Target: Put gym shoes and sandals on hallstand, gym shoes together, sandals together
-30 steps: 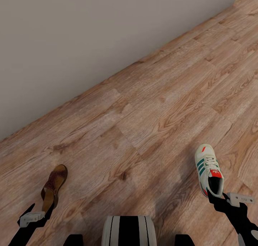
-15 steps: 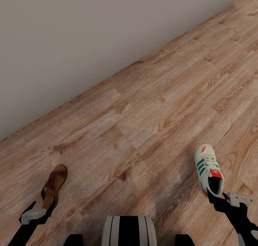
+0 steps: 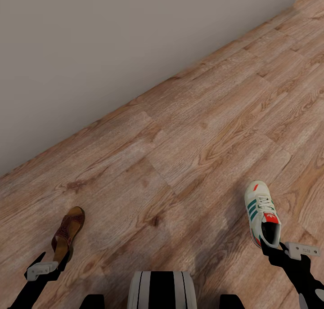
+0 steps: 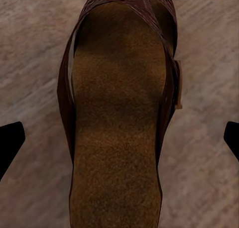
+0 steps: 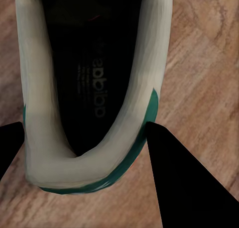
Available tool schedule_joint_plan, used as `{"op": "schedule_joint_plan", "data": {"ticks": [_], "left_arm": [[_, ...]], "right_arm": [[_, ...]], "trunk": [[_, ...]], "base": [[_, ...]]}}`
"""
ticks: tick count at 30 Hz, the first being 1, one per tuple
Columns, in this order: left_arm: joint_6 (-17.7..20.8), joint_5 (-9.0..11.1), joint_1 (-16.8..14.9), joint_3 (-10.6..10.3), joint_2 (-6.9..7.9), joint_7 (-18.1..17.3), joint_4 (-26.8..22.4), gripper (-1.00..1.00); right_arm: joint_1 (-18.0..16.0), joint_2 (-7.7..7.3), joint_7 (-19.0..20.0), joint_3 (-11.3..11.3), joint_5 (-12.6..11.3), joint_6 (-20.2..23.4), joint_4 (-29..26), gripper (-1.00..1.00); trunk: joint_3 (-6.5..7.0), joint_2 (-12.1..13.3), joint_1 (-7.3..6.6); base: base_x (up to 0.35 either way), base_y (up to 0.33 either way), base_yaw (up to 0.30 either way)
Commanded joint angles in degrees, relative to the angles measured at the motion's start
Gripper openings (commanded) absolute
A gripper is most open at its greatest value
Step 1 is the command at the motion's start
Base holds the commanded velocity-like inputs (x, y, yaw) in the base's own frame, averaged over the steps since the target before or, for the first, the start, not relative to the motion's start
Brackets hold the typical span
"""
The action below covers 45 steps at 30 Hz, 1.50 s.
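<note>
Left claw (image 3: 53,264) slightly lower by maroon sandal (image 3: 66,235), tan footbed.

Black arms, pale grey wrist blocks, black fingers, white-and-black striped trunk (image 3: 162,290)

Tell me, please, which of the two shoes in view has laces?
The gym shoe by the right gripper: cream-white with green stripes and white laces. The sandal by the left gripper is an open brown slip-on without laces.
</note>
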Motion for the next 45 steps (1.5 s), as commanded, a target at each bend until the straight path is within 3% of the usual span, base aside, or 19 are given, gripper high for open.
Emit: {"op": "schedule_joint_plan", "data": {"ticks": [1, 14, 45], "left_arm": [[0.01, 0.0, -0.02, 0.0, 0.0, 0.0, 0.0, 1.0], [0.09, -0.03, -0.4, 0.0, 0.0, 0.0, 0.02, 1.0], [0.09, 0.0, -0.47, 0.0, 0.0, 0.06, 0.09, 1.0]], "right_arm": [[0.0, 0.0, -0.06, 0.0, -0.09, 0.02, 0.0, -1.0], [0.0, 0.0, -0.06, 0.0, -0.09, 0.0, 0.0, -1.0], [0.0, 0.0, -0.06, 0.0, -0.09, 0.02, 0.0, -1.0]], "trunk": [[0.0, 0.0, 0.0], [-0.28, 0.0, 0.0], [-2.88, 0.0, 0.0]], "base": [[0.0, 0.0, 0.0], [0.0, 0.0, 0.0], [0.0, 0.0, 0.0]]}}
